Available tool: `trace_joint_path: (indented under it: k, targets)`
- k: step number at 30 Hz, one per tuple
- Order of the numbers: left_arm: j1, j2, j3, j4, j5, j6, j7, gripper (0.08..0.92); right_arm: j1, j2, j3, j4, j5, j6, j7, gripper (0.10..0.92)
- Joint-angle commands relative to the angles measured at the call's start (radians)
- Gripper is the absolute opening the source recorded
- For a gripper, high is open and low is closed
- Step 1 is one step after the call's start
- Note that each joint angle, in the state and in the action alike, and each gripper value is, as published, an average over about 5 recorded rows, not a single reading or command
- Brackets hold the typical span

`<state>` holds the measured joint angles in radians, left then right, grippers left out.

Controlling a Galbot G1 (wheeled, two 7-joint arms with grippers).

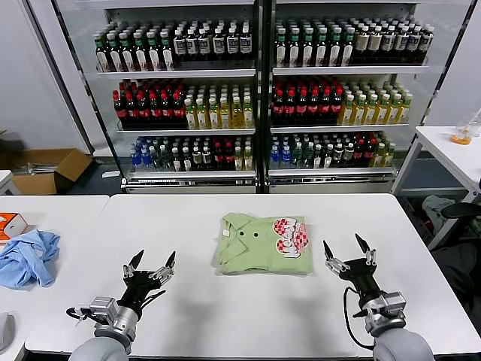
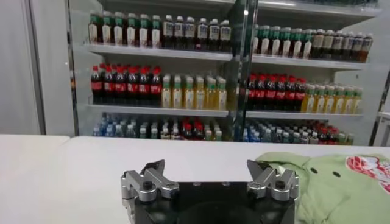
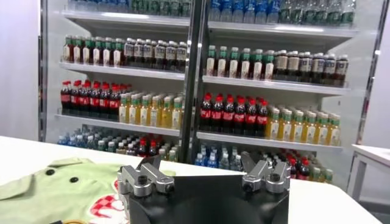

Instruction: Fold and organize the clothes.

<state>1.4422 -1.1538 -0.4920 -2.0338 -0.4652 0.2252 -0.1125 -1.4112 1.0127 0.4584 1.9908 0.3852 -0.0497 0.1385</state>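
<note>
1. Light green polo shirt (image 1: 261, 244) lies folded into a compact rectangle at the middle of the white table (image 1: 225, 316), its buttoned collar facing the robot's left and its red-and-white checkered print (image 1: 290, 235) showing on top at the robot's right.
2. Neither gripper touches the shirt: the left gripper (image 1: 150, 265) hovers over bare tabletop near the front edge, apart from the shirt and to the left of it, fingers spread wide and holding nothing.
3. The right gripper (image 1: 346, 250) hovers just beside the shirt's right edge, its fingers likewise spread wide and empty.
4. From the left wrist camera the shirt (image 2: 332, 182) sits beyond the gripper (image 2: 210, 173), off to one side; the right wrist camera shows the shirt (image 3: 64, 189) past that arm's own gripper (image 3: 204, 167).
5. A crumpled light blue garment (image 1: 28, 256) rests on the adjoining table at the far left, well apart from the shirt, near an orange box (image 1: 9, 225).
6. Behind the table, glass-fronted coolers (image 1: 259, 90) hold rows of bottled drinks, and an open cardboard box (image 1: 41, 170) stands on the floor to the left.
</note>
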Motion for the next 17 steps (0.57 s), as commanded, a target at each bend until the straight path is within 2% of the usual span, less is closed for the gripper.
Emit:
trace_joint_path:
  k: [1,17]
  targets:
    - [0.030,-0.012,-0.004,-0.055,0.037,0.003,-0.005,0.823,-0.166,0.021,0.082,0.123,-0.017,0.031,0.033,0.823]
    - [0.071,-0.036,-0.026,-0.131,0.039,0.003,-0.005,0.823,-0.209,0.012,0.103,0.163,-0.055,0.013,0.040,0.823]
